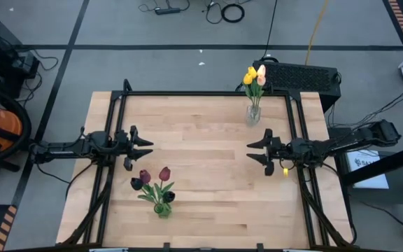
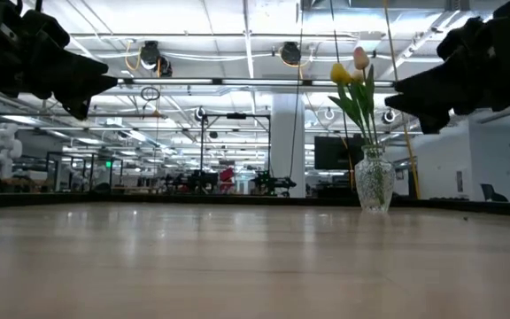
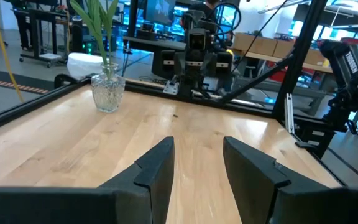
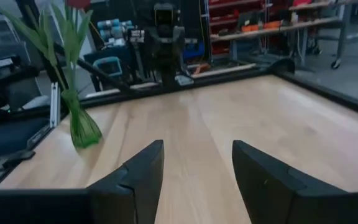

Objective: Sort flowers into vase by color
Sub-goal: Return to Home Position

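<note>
No flower lies loose on the counter (image 1: 201, 133), so the sorting looks finished. The light flowers (image 1: 251, 75), yellow and peach, stand in the clear vase (image 1: 253, 113) near the far right corner. The dark flowers (image 1: 144, 176), deep red and near-black, stand in the green vase (image 1: 162, 208) near the front edge, left of centre. Both vases are upright and well apart from each other.

The left tool (image 1: 150, 148) hangs above the left part of the counter and points toward the middle. Its fingers are apart and nothing sits between them, as the left wrist view shows plainly. The right tool (image 1: 249, 152) faces it from the right side, with its fingers also apart and empty. Seen from counter height, both tools are raised well clear of the wood. Neither touches a vase, though the left tool is near the dark flowers and the right tool is near the clear vase.

By my reading, the step in hand is the retreat to the rest pose rather than any further pick. What comes next asks for little. Each arm should draw back along its own side and settle, staying high enough that no finger brushes a stem or tips a vase. There is nothing left to grasp, so the fingers need not close on anything.
</note>
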